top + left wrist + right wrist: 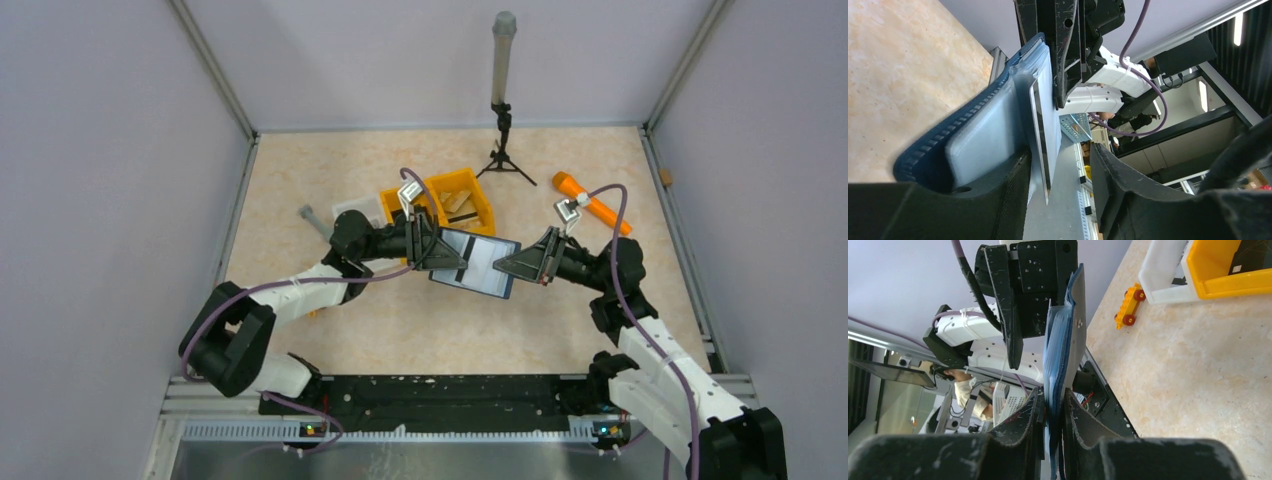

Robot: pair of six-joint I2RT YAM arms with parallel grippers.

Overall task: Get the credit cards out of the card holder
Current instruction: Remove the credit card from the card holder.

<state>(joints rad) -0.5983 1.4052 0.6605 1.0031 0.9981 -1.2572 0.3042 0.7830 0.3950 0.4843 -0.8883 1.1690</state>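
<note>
The left gripper (437, 248) has its jaws apart around the left end of the card holder (478, 262), which is held open above the table (400, 330) between the two arms. A silvery-grey credit card (1039, 135) sits edge-on in its pale pocket. The right gripper (505, 264) is clamped on the holder's right edge.

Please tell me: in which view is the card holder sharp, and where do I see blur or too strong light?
Top view: soft, even light, weak shadows, the holder small but sharp. Left wrist view: the holder close and fairly sharp, the left gripper dark and soft near the bottom edge, a lamp glaring at the right. Right wrist view: the right gripper dark and a little blurred, the table well lit.
</note>
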